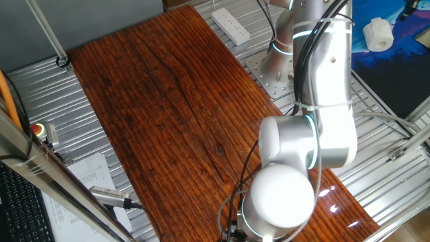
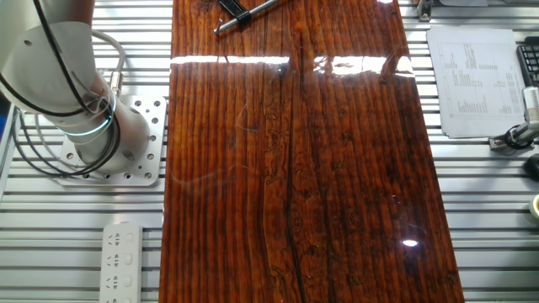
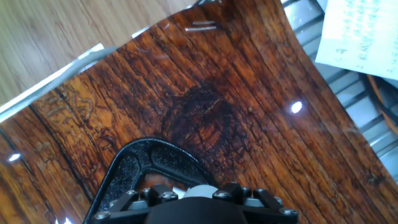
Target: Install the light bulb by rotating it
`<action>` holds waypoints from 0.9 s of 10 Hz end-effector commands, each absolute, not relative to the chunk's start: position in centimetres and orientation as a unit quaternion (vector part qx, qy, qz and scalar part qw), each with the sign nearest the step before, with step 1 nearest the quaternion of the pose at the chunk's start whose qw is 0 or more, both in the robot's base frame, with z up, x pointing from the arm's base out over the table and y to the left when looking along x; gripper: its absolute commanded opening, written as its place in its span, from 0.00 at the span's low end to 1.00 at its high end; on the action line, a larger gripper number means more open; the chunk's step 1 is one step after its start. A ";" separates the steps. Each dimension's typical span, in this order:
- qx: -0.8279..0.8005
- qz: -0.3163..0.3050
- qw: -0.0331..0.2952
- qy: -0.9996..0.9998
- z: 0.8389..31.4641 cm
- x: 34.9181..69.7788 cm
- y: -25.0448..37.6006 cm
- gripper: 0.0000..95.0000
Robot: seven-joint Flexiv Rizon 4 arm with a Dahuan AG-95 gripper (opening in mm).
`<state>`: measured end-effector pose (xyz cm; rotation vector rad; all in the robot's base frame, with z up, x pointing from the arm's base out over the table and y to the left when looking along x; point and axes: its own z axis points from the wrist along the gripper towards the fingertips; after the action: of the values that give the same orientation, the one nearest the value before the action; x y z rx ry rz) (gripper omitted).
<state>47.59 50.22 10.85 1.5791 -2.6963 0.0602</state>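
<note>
In the hand view a small white rounded dome, the light bulb (image 3: 200,191), shows at the bottom edge, just above my gripper's black body with its row of screws. My gripper (image 3: 199,202) is right at the bulb, but its fingers are cut off by the frame, so its grip is unclear. A black textured clamp (image 3: 144,163) arches over the wooden table (image 3: 249,112) just beyond the bulb, to its left. The bulb's screw base is hidden. In both fixed views the bulb and gripper are out of view, and only the silver arm (image 1: 316,134) shows.
A white power strip (image 1: 230,25) lies beside the arm's base (image 2: 105,143). Printed paper (image 2: 472,76) lies on the metal bench beside the board. A black and silver tool (image 2: 240,10) lies at the board's far end. A white lumpy piece (image 1: 377,33) sits on blue cloth.
</note>
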 end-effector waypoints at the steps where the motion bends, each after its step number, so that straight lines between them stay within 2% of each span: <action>1: 0.506 0.027 0.013 -0.862 10.6 47.6 50.4 0.60; 9: 0.517 0.057 0.034 -0.854 10.4 47.6 50.6 0.60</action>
<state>47.65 50.59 10.41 1.5886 -2.6263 0.1741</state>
